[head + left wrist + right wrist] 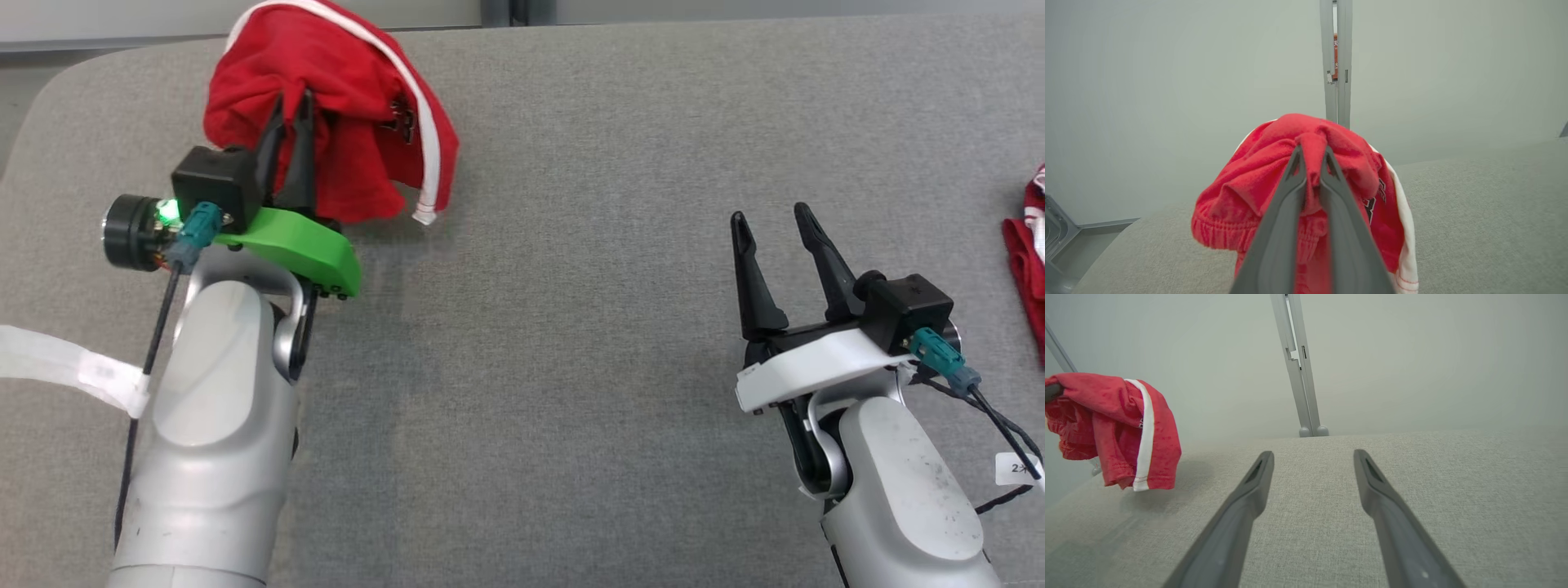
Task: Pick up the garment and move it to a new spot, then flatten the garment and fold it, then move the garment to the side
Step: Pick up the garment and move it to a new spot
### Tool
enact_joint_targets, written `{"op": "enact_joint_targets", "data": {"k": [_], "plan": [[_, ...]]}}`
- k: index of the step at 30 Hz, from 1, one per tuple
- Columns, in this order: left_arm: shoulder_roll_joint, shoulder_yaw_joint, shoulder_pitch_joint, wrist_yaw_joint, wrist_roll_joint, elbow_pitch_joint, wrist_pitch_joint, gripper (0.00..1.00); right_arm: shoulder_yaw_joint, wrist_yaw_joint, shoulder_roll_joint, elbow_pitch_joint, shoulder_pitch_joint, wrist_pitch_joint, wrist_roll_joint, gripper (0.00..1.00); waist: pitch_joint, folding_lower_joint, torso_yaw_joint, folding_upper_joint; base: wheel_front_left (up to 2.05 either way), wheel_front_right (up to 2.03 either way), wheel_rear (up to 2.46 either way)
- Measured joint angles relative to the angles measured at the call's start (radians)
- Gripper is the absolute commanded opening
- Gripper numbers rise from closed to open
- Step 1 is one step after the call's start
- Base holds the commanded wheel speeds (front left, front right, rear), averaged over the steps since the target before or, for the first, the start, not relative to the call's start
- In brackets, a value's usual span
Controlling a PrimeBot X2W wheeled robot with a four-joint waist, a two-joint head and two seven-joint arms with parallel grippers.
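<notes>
Currently logging the left gripper (pixel 292 102) as clamped narrow on a bunched ridge of the red garment (pixel 351 122), at about 10 o'clock on the grey padded surface (pixel 571 343) in the head view. Confirmed from the left wrist view: fingers (pixel 1286 212) pressed onto a pinched fold, cloth mushrooming over the tips, elastic hem sagging toward 8 o'clock. Judged as a carry grip, taken at one point so that the rest hangs free and can spread when set down. From the right wrist view, placing the garment at 9 o'clock, white stripe hanging down, lower edge apparently just clear of the surface with a shadow beneath; light contact hard to rule out. Reading the step as the first one, pick up and move to a new spot; flattening and folding not yet done. Moving outward, noting the right gripper (pixel 771 214) at 4 o'clock, well apart from the garment, spread wide and holding nothing, low over bare fabric; probably parked ready to take a second corner for flattening. Also noting a second red-and-white cloth (pixel 1030 261) at the 3 o'clock edge, cut off by the frame, and a white strip (pixel 57 363) at 8 o'clock beside the left forearm. Flagging one risk: single pinch, so possible slip or twisted drop.
</notes>
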Motion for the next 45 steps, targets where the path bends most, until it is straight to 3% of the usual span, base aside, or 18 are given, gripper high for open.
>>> {"op": "enact_joint_targets", "data": {"k": [4, 9, 14, 19, 30, 31, 32, 33, 45], "plan": [[-0.002, -0.130, 0.034, -0.002, -0.111, -0.078, 0.000, 0.00, -0.001, 0.000, 0.000, 0.003, 0.007, 0.000, 0.010, 1.00, -0.014, 0.0000, -0.028, 0.0000, 0.00, 0.00, 0.00], [-0.004, -0.293, 0.096, 0.058, -0.237, -0.176, 0.000, 0.00, -0.011, 0.000, 0.000, 0.005, 0.016, 0.000, 0.012, 1.00, -0.027, 0.0000, -0.051, 0.0000, 0.00, 0.00, 0.00], [-0.005, -0.369, 0.183, 0.128, -0.303, -0.223, 0.000, 0.00, -0.018, 0.000, 0.000, 0.008, 0.022, 0.000, 0.014, 1.00, -0.038, 0.0000, -0.055, 0.0000, 0.00, 0.00, 0.00], [-0.005, -0.397, 0.265, 0.141, -0.298, -0.203, 0.000, 0.00, -0.019, 0.000, 0.000, 0.010, 0.027, 0.000, 0.015, 1.00, -0.046, 0.0000, -0.045, 0.0000, 0.00, 0.00, 0.00], [-0.004, -0.331, 0.366, 0.137, -0.277, -0.161, 0.000, 0.01, -0.011, 0.000, 0.000, 0.023, 0.038, 0.000, 0.015, 1.00, -0.066, 0.0000, -0.024, 0.0000, 0.00, 0.00, 0.00], [-0.004, -0.323, 0.374, 0.137, -0.268, -0.156, 0.000, 0.33, -0.006, 0.000, 0.000, 0.027, 0.040, 0.000, 0.015, 1.00, -0.070, 0.0000, -0.024, 0.0000, 0.00, 0.00, 0.00], [-0.004, -0.317, 0.381, 0.137, -0.263, -0.151, 0.000, 0.78, -0.003, 0.000, 0.000, 0.030, 0.042, 0.000, 0.017, 1.00, -0.073, 0.0000, -0.023, 0.0000, 0.00, 0.00, 0.00], [-0.004, -0.310, 0.392, 0.137, -0.260, -0.143, 0.000, 1.00, 0.000, 0.000, 0.000, 0.033, 0.043, 0.000, 0.018, 1.00, -0.078, 0.0000, -0.023, 0.0000, 0.00, 0.00, 0.00], [-0.004, -0.168, 0.507, 0.155, -0.209, -0.151, 0.000, 1.00, 0.042, 0.000, 0.000, 0.055, 0.085, 0.000, 0.033, 1.00, -0.129, 0.0000, -0.022, 0.0000, 0.00, 0.00, 0.00]]}}
